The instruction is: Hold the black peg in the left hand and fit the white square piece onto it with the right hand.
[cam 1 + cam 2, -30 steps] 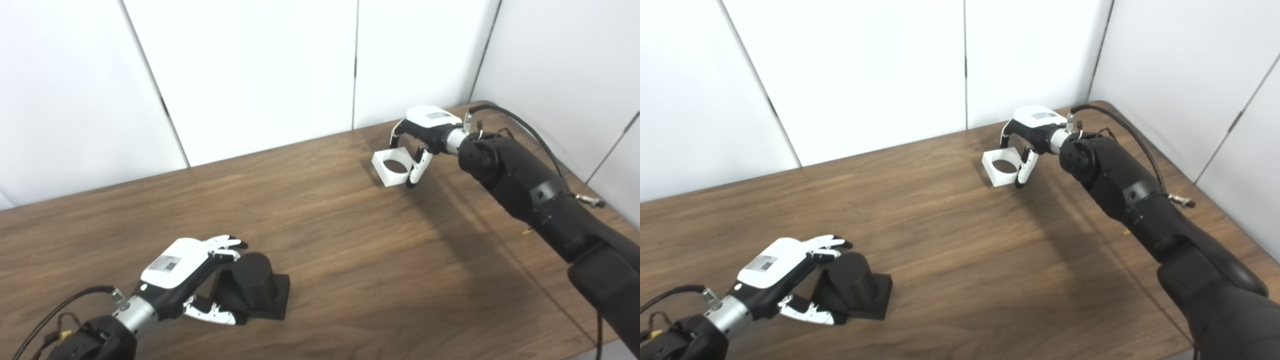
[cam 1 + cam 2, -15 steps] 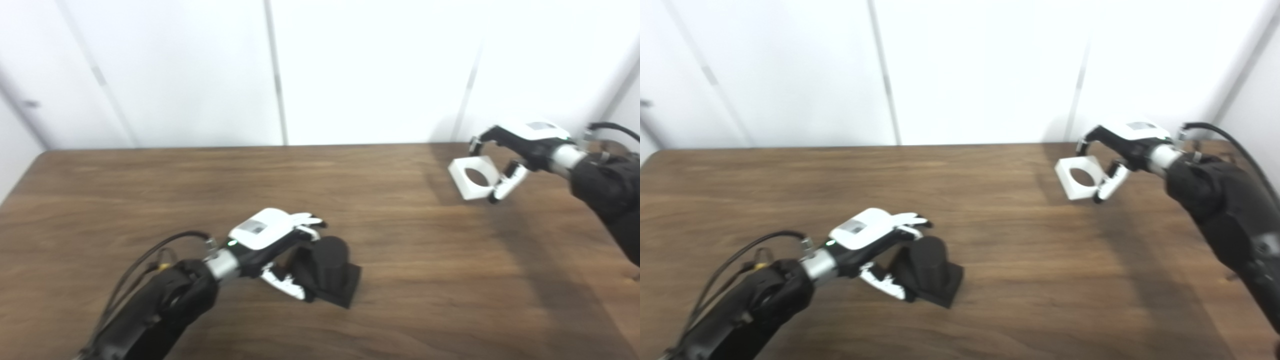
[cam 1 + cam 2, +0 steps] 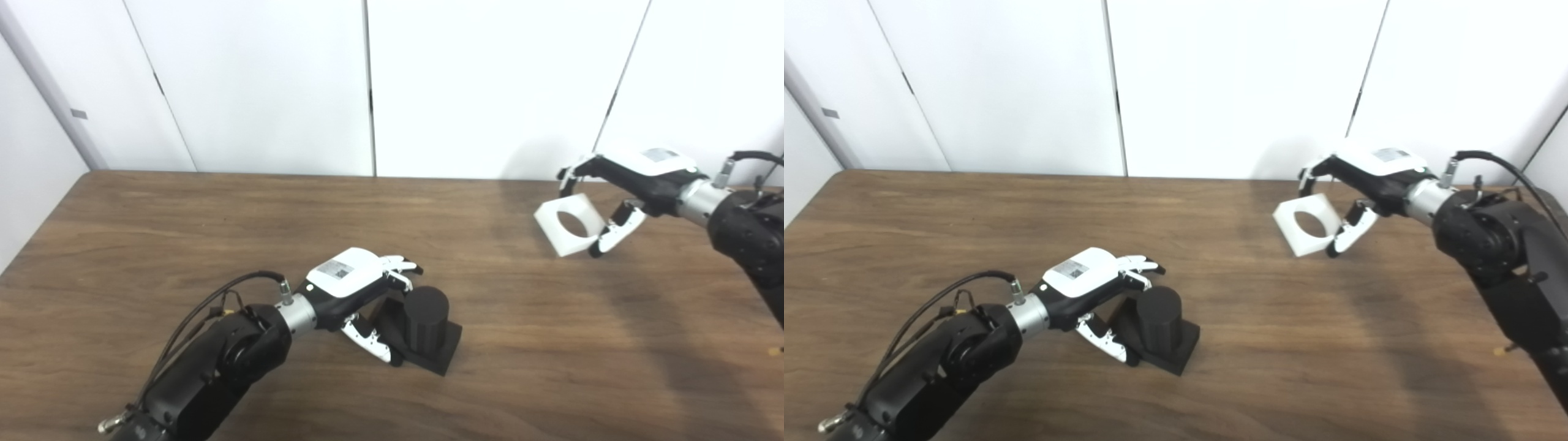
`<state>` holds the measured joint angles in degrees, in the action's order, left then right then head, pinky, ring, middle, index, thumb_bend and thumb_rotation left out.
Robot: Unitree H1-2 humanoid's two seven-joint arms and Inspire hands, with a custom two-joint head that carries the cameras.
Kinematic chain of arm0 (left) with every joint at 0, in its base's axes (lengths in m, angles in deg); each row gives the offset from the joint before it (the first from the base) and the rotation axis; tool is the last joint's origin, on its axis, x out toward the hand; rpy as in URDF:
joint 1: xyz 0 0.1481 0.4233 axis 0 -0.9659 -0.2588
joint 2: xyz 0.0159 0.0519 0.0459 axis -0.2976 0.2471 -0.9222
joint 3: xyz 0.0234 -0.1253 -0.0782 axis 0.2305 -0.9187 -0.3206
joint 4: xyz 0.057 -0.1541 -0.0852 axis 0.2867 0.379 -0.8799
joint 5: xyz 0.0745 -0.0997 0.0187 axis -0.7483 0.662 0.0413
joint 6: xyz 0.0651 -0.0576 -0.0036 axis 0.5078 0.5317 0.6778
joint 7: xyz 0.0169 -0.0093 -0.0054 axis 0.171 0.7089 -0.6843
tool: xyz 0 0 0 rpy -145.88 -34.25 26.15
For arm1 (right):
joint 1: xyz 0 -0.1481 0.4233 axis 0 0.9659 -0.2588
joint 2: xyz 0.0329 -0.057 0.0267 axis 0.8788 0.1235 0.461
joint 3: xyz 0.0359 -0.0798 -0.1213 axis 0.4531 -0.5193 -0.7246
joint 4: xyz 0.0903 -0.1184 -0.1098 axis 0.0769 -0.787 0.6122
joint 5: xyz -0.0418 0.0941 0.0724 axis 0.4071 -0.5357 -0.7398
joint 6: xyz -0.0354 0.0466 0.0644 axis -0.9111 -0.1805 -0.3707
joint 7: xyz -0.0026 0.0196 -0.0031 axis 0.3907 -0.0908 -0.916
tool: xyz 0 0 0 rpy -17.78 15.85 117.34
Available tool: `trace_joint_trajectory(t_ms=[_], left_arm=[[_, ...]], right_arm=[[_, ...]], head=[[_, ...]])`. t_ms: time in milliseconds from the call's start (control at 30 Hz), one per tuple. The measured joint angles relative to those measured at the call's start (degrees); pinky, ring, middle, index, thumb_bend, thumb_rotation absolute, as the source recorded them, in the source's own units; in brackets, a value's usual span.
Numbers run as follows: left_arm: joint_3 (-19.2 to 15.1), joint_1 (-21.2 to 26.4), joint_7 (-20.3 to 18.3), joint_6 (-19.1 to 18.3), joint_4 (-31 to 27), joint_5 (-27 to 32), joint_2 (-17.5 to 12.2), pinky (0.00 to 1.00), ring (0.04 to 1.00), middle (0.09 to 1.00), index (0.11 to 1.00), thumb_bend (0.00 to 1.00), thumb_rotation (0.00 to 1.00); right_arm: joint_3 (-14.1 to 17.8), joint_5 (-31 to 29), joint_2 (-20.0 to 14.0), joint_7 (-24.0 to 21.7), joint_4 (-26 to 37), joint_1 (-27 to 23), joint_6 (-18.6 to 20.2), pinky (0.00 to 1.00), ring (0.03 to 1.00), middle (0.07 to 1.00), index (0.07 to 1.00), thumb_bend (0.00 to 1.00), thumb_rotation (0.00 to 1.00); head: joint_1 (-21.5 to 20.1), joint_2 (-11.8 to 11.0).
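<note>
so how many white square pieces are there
1. The white square piece is pinched in the right hand, tilted, near the table's far right. None else shows.

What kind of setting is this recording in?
Probably a lab or test room: a bare wooden table, plain white wall panels, and only test pieces, a black peg and white square piece.

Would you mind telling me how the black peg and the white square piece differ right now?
The black peg is a solid upright cylinder on a square base; the white square piece is a flat block with a round hole. The peg rests on the table; the piece is tilted in the right hand. Shared: each has a hand at it, the left hand beside the peg.
</note>
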<state>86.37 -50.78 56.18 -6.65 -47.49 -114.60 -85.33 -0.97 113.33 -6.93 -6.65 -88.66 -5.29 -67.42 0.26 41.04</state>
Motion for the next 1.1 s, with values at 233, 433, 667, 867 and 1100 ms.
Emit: trace_joint_trajectory(t_ms=[233,433,667,867,1100], left_arm=[[-0.1,0.0,0.0,0.0,0.1,0.0,0.0,0.8,0.931,0.921,0.491,0.52,0.07],[0.0,0.1,0.0,0.0,0.2,0.0,0.2,0.8,0.934,0.922,0.491,0.52,0.07],[0.0,0.1,0.0,0.0,0.3,0.0,0.2,0.79,0.93,0.919,0.491,0.52,0.07],[0.0,0.1,0.0,0.0,0.3,0.0,0.2,0.79,0.929,0.915,0.491,0.52,0.07],[-0.1,0.1,0.0,0.0,0.3,0.0,0.2,0.78,0.931,0.913,0.491,0.52,0.07]], right_arm=[[-0.1,-1.6,1.5,-3.2,5.9,0.0,-0.2,0.66,0.796,0.776,0.476,0.52,0.13],[-0.7,-2.1,2.9,-6.3,10.6,-0.1,0.0,0.65,0.807,0.781,0.477,0.52,0.13],[-0.7,-2.5,4.1,-9.5,14.3,-0.1,0.4,0.66,0.816,0.786,0.477,0.52,0.13],[-0.8,-4.0,5.8,-11.1,15.8,-0.1,0.6,0.65,0.801,0.78,0.476,0.52,0.13],[-1.3,-4.4,7.4,-13.7,17.5,-0.2,1.6,0.65,0.812,0.781,0.476,0.52,0.13]], head=[[-0.2,0.1],[-0.5,0.2],[-0.7,0.4],[-0.6,0.8],[-0.6,0.9]])
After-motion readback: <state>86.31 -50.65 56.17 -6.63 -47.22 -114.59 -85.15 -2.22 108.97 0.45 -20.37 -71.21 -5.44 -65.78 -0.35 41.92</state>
